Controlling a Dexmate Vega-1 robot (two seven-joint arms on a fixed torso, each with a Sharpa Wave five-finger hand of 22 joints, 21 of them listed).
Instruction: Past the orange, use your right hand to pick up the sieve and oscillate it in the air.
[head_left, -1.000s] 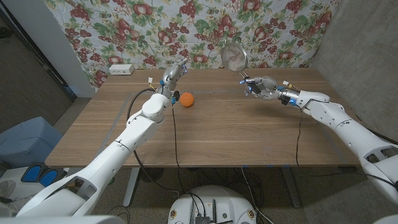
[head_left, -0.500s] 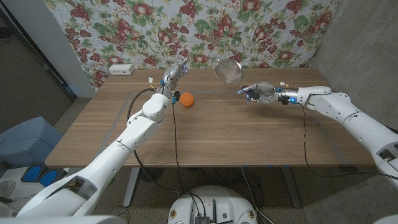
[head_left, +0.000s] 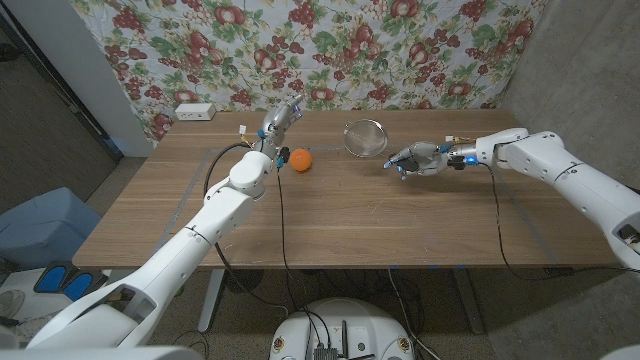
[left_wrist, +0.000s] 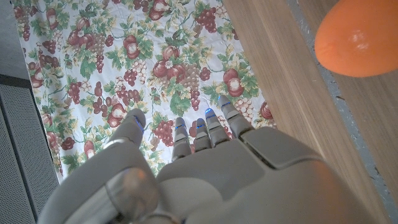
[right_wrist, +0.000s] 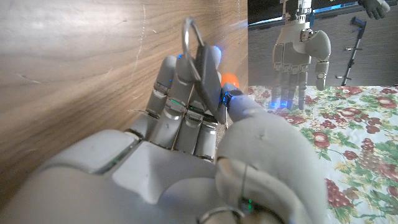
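Observation:
The metal sieve (head_left: 365, 137) hangs low over the far middle of the table, its mesh bowl turned toward me; whether it touches the wood I cannot tell. My right hand (head_left: 415, 158) grips its handle from the right. In the right wrist view the fingers (right_wrist: 186, 93) wrap the broad dark handle (right_wrist: 200, 53) with its end ring. The orange (head_left: 301, 160) lies on the table left of the sieve, also seen as the orange (left_wrist: 357, 37) and the orange (right_wrist: 231, 79). My left hand (head_left: 283, 118) is raised just beyond the orange, fingers apart, holding nothing; it appears as the left hand (left_wrist: 186, 168) and the left hand (right_wrist: 303, 53).
A white socket box (head_left: 195, 111) sits at the table's far left corner. A floral cloth (head_left: 330, 40) hangs close behind the far edge. Thin cables (head_left: 280, 210) trail from both arms over the wood. A blue chair (head_left: 40, 225) stands off to the left.
The sieve has come down from in front of the cloth to just over the table, tipping forward. My right hand has dropped a little with it. The left hand and orange have not moved.

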